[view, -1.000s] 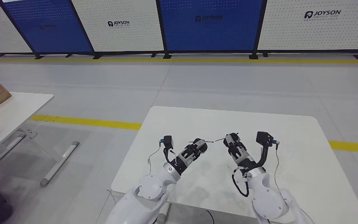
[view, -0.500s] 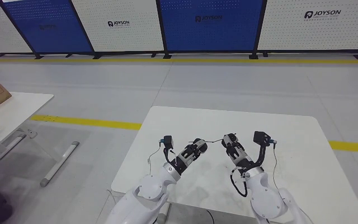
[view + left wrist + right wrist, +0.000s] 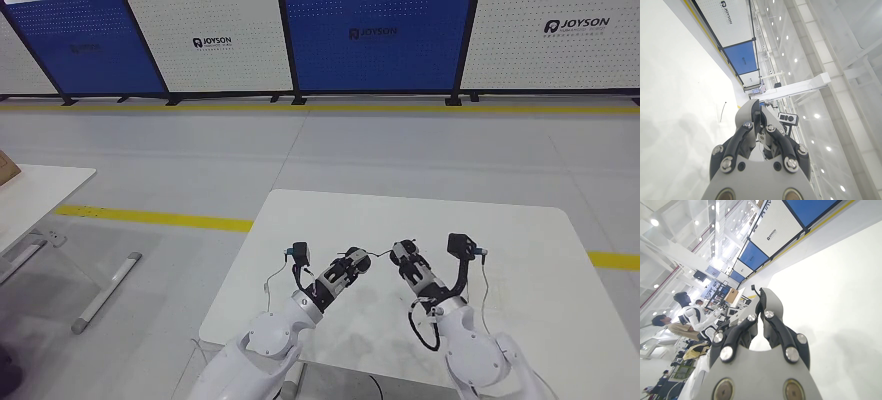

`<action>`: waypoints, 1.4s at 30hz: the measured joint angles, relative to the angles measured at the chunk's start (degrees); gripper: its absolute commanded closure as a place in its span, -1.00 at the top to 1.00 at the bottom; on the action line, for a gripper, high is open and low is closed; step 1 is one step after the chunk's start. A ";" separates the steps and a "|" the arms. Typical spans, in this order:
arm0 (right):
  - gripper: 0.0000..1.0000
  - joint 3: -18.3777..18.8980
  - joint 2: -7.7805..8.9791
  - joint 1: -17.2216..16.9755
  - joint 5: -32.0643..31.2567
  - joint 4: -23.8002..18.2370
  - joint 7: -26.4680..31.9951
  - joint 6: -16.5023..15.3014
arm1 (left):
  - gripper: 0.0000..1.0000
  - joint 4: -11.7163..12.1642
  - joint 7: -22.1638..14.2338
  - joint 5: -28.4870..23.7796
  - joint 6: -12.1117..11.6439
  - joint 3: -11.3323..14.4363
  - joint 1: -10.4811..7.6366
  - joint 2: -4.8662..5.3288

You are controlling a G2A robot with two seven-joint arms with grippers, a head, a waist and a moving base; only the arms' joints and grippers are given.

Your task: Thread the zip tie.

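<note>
White table (image 3: 520,260) takes lower centre of top view, blue/white panels (image 3: 380,45) along the back. R gripper (image 3: 759,298) has fingers together, clamped on black zip tie (image 3: 753,288); head end pokes just past the fingertips, strap runs back betw. the pads. In top view the tie's thin line lies approx. left-right at frame centre, betw. both gripper tips. L gripper (image 3: 758,113) fingers together; can't tell if they pinch the strap. Spare zip tie (image 3: 722,112) lies flat on table, head end farther from L gripper.
</note>
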 measured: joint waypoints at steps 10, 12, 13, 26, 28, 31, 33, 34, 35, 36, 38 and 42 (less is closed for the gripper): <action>-1.00 -0.45 -0.44 0.98 0.16 2.05 0.32 1.23 | -1.00 0.00 0.00 0.00 0.00 0.00 0.00 0.00; -1.00 -0.34 -0.50 0.88 0.77 1.90 0.45 0.97 | -1.00 0.00 0.00 0.00 0.00 0.00 0.00 0.00; -1.00 -0.23 -0.51 0.79 1.05 1.80 0.43 0.83 | -1.00 0.00 0.00 0.00 0.00 0.00 0.00 0.00; -0.56 1.33 -0.45 -0.95 0.87 0.42 -0.38 -1.05 | -1.00 0.00 0.00 0.00 0.00 0.00 0.00 0.00; -0.58 1.40 -0.45 -1.06 0.64 0.32 -0.34 -1.36 | -1.00 0.00 0.00 0.00 0.00 0.00 0.00 0.00; -0.56 1.51 -0.45 -1.29 0.38 0.06 -0.31 -1.79 | -1.00 0.00 0.00 0.00 0.00 0.00 0.00 0.00; -0.52 1.56 -0.43 -1.37 0.07 -0.02 -0.03 -1.97 | -1.00 0.00 0.00 0.00 0.00 0.00 0.00 0.00; -0.52 1.57 -0.41 -1.39 -0.14 -0.05 0.20 -2.02 | -1.00 0.00 0.00 0.00 0.00 0.00 0.00 0.00; -0.50 1.55 -0.38 -1.42 -0.50 -0.09 0.58 -2.16 | -1.00 0.00 0.00 0.00 0.00 0.00 0.00 0.00; -0.48 1.50 -0.35 -1.44 -0.84 -0.12 0.93 -2.36 | -1.00 0.00 0.00 0.00 0.00 0.00 0.00 0.00; -0.56 1.36 -0.28 -1.48 -1.71 -0.19 1.71 -2.99 | -1.00 0.00 0.00 0.00 0.00 0.00 0.00 0.00; -0.86 1.19 -0.21 -1.51 -2.76 -0.23 2.70 -3.67 | -1.00 0.00 0.00 0.00 0.00 0.00 0.00 0.00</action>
